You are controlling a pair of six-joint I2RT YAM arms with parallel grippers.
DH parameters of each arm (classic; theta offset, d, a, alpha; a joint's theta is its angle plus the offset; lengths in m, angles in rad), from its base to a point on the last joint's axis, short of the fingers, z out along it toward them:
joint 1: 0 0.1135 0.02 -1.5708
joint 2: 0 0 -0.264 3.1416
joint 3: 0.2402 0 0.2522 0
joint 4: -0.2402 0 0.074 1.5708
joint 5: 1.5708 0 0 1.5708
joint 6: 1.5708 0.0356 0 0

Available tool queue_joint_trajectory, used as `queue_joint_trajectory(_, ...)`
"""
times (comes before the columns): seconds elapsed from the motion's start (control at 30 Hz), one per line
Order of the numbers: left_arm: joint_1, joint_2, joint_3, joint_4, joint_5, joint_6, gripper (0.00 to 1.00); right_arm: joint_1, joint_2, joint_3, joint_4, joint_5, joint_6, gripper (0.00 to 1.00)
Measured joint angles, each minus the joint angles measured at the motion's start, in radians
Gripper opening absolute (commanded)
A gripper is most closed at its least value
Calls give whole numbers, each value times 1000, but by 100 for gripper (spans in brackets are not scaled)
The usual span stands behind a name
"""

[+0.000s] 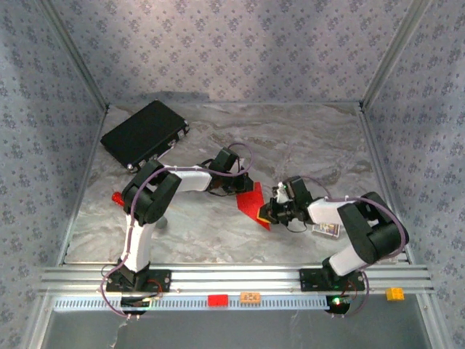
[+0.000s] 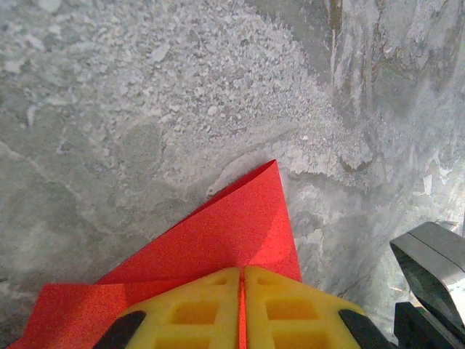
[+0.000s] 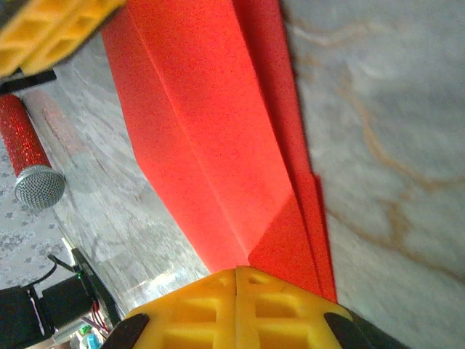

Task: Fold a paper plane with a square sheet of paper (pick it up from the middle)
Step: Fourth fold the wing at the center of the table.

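The square sheet of paper [image 1: 254, 202] is bright red and folded into a creased, layered wedge lying at the table's middle. My left gripper [image 1: 238, 190] is shut on its upper-left edge. In the left wrist view the yellow fingertips [image 2: 218, 291] meet on the red paper [image 2: 232, 225], whose point reaches away from them. My right gripper [image 1: 266, 213] is shut on the paper's lower end. In the right wrist view the gripper [image 3: 236, 270] pinches the folded paper [image 3: 211, 145], which shows a long centre crease. The left gripper's yellow fingers [image 3: 51, 33] hold the far end.
A black case [image 1: 145, 133] lies at the back left. A red-and-grey round object [image 3: 29, 156] rests left of the paper, seen too from above [image 1: 116, 196]. A small clear box [image 1: 327, 230] sits by the right arm. Red [image 1: 217, 299], orange [image 1: 250, 297] and yellow [image 1: 394, 294] blocks sit on the front rail.
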Motion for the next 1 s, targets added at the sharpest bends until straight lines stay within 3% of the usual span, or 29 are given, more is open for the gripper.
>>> queue_joint_trajectory(0.2,0,0,0,0,0,0,10,-17,-90,-82,1,-2,-1,2)
queue_joint_trajectory(0.47,0,0,-1,2,0,0,10,-21,-254,-67,-168,8,-2,4)
queue_joint_trajectory(0.73,0,0,-1,2,0,0,10,-21,-69,86,-130,3,-13,2)
queue_joint_trajectory(1.0,0,0,0,2,4,2,10,-23,-6,11,-55,8,-24,1)
